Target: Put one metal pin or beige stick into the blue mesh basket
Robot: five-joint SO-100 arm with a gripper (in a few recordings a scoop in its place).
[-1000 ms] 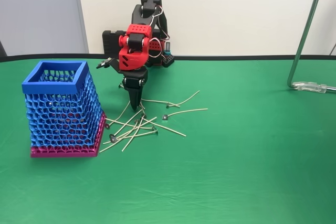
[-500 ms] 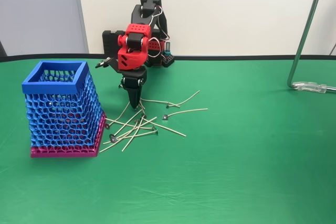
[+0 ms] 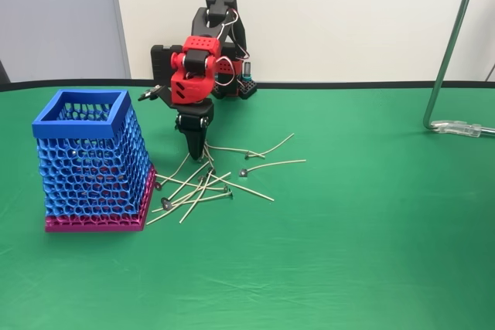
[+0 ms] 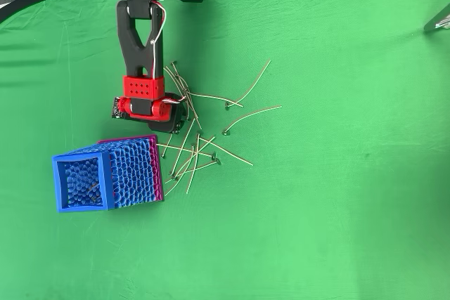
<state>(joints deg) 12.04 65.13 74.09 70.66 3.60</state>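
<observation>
Green cloth table (image 3: 371, 253) with a plain pale wall behind it, pretty bare setup. Far left in the fixed view sits the blue mesh basket (image 3: 91, 156), upright on its magenta base, square rim on top; in the overhead view (image 4: 105, 172) you can look down into it and there seem to be a few thin sticks inside already, though it's hard to make out through the mesh. Just right of the basket is the loose pile of beige sticks (image 3: 203, 185), crossing each other, some with small dark metal heads, the nearest ends almost at the magenta base. The red and black arm's gripper (image 3: 196, 148) points straight down over the back edge of that pile, tip close to the cloth, fingers looking pinched together, and I can't tell if a stick is caught between them. Over on the far right stands a metal stand pole (image 3: 452, 44).
</observation>
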